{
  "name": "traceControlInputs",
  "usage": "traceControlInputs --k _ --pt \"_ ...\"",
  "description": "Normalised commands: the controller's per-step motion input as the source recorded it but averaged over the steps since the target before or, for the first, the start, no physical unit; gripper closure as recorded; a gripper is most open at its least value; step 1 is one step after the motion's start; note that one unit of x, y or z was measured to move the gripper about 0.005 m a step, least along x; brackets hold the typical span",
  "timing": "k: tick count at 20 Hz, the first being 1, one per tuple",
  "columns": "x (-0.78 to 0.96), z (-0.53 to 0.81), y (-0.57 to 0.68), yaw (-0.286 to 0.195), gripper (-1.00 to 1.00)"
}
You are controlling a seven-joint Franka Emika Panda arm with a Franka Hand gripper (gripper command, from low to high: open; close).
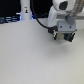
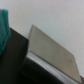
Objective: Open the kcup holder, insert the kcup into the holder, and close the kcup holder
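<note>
In the exterior view my gripper (image 1: 63, 37) hangs low over the white table at the right. It sits right at a dark boxy shape, the kcup holder (image 1: 68, 36), which it mostly covers. In the wrist view the kcup holder (image 2: 35, 65) is a black block with a grey rectangular panel (image 2: 50, 47) seen very close. A blurred green-teal shape (image 2: 4, 27) at the picture's edge may be the kcup; I cannot tell for sure. My fingers do not show clearly, so whether they are open or shut is unclear.
A white bottle-like post (image 1: 25, 10) stands at the back on the exterior view's left. Dark clutter (image 1: 7, 20) lines the table's far edge. The white tabletop (image 1: 30, 55) spreads out in front.
</note>
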Motion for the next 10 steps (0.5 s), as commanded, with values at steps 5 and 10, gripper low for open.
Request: traceControlInputs --k 5,10 --pt "-0.66 0.02 0.47 0.090 -1.00" --pt "-0.65 0.02 0.48 0.086 -1.00"
